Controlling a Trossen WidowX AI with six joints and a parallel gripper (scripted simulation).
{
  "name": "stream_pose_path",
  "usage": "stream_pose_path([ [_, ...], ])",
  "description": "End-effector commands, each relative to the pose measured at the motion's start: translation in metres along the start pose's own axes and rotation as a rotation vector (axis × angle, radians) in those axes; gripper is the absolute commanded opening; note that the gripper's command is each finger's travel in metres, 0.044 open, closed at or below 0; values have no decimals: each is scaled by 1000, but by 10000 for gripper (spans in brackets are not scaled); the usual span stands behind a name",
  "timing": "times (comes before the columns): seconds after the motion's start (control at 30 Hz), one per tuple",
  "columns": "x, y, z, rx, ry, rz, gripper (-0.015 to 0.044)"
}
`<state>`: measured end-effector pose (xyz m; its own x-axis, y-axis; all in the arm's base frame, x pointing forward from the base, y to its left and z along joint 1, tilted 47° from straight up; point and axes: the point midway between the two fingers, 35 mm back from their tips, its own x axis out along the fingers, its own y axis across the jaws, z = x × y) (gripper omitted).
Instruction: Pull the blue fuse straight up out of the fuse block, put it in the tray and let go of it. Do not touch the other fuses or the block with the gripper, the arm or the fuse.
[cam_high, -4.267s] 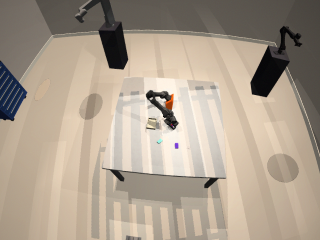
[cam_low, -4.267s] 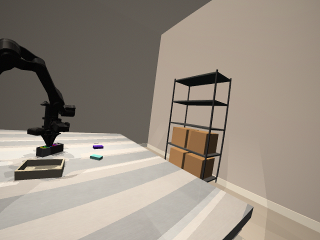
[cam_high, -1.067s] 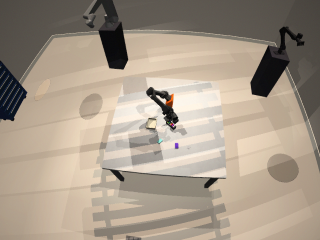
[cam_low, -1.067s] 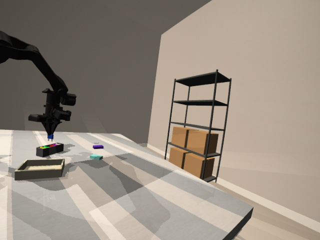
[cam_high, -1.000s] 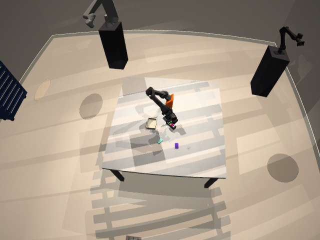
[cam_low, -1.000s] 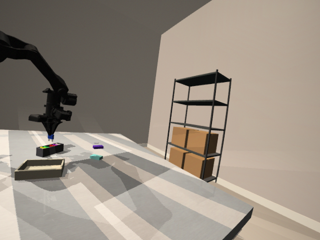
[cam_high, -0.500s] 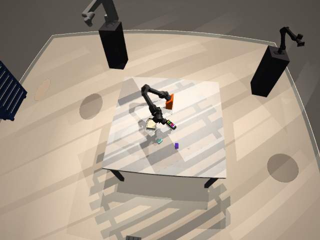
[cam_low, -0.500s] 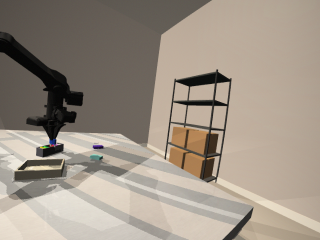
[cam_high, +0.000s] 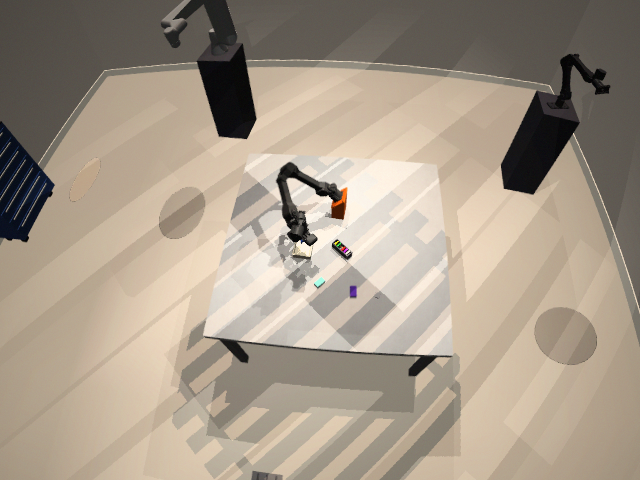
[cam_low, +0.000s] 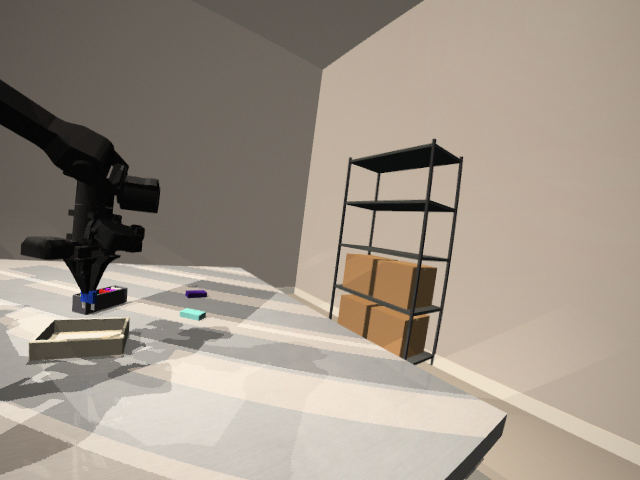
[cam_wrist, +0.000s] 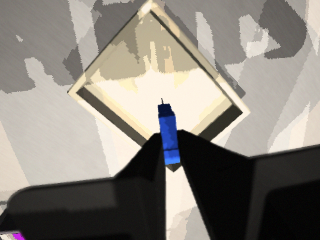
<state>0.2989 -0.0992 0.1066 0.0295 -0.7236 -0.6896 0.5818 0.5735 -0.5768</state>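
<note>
Pinching the blue fuse (cam_wrist: 168, 134) between its nearly closed fingers, the gripper (cam_wrist: 170, 150) hangs above the tray (cam_wrist: 95, 100), clear of it. In the wrist view the fuse points down over the pale floor of the tray, which sits turned corner-on like a diamond beneath it. Only a narrow gap stays between the two dark fingers, filled by the fuse body.

From the side, the gripper (cam_low: 86, 289) tapers down to a point with the fuse (cam_low: 88, 296) showing as a small blue block at its tip. The fuse block (cam_low: 111, 298) appears behind it in that view, with the other coloured fuses in its slots. The tray (cam_low: 77, 343) lies on the table (cam_low: 310, 392) nearer the camera.

From above, the arm (cam_high: 289, 201) bends over the tray (cam_high: 305, 254), and the fuse block (cam_high: 341, 248) sits just beside it, apart. A teal piece (cam_high: 319, 282) and a purple piece (cam_high: 353, 290) lie farther down the table.
</note>
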Motion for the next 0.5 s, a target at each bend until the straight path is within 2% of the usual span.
stream_pose_path([
  [0.0,2,-3,1,-8,-1,-4,0],
  [0.47,25,-3,1,-8,-1,-4,0],
])
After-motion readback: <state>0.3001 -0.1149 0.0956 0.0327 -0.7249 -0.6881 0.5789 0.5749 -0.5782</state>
